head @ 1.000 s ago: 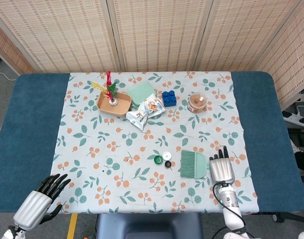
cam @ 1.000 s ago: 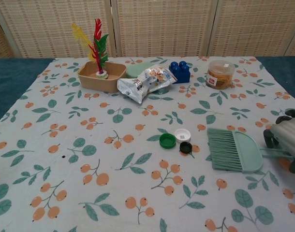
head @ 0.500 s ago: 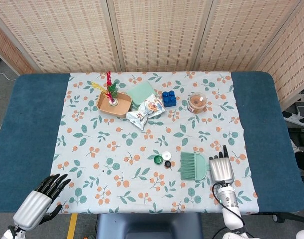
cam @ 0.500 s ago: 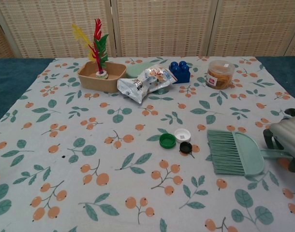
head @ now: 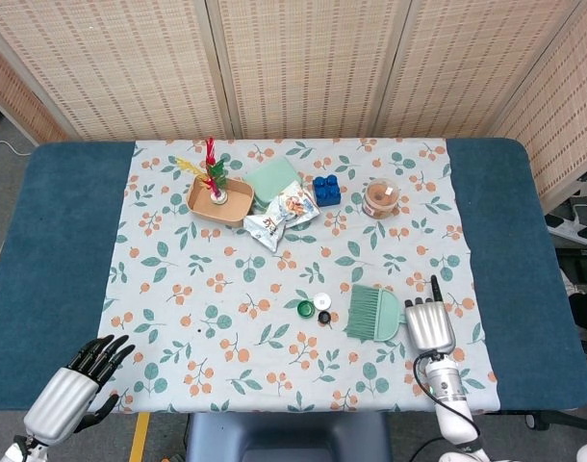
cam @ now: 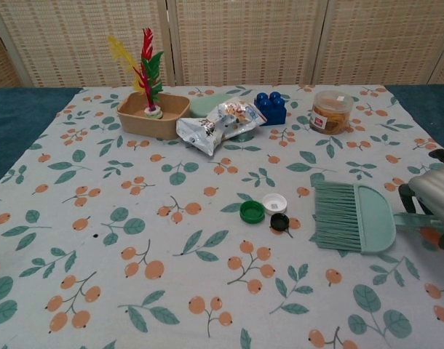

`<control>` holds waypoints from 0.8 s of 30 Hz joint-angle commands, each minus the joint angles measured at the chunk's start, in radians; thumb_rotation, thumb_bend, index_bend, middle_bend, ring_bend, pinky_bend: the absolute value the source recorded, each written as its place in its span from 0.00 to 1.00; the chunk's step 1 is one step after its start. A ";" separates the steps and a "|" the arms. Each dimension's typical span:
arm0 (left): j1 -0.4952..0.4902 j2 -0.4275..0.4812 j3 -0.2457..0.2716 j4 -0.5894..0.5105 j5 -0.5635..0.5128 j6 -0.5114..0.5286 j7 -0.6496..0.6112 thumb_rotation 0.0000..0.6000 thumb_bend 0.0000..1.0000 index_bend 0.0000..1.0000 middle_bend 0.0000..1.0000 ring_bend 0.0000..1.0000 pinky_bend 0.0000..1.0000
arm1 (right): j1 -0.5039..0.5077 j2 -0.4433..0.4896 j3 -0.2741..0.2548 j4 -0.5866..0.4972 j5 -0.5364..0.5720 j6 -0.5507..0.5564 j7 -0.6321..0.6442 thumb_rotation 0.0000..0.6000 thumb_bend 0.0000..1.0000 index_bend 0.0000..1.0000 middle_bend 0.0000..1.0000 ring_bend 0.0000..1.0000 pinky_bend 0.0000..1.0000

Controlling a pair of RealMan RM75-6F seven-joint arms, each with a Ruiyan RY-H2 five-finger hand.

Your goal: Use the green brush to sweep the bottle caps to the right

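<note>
The green brush (head: 374, 314) (cam: 354, 217) is raised a little off the cloth at the right, bristles pointing left toward the caps. My right hand (head: 428, 325) (cam: 436, 203) grips its handle from the right. Three bottle caps lie close together just left of the bristles: a green cap (head: 305, 309) (cam: 252, 211), a white cap (head: 322, 301) (cam: 275, 203) and a small dark cap (head: 324, 317) (cam: 280, 222). My left hand (head: 74, 395) hangs off the table's near left corner, fingers apart, holding nothing.
At the back of the floral cloth (head: 178, 279) stand a tan tray (head: 219, 200) with a feather toy, a snack packet (head: 279, 217), a blue block (head: 324, 189) and a round plastic jar (head: 381, 197). Blue table (head: 53, 250) borders the cloth.
My right hand has lifted the brush slightly and shifted it a little away from me; the bristle end now sits higher. The caps and my left hand have stayed put.
</note>
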 commanded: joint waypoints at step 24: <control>-0.007 0.006 -0.002 0.002 -0.011 -0.006 -0.029 1.00 0.39 0.00 0.00 0.00 0.12 | 0.281 -0.035 0.089 -0.457 0.063 -0.020 -0.880 1.00 0.44 1.00 0.83 0.57 0.00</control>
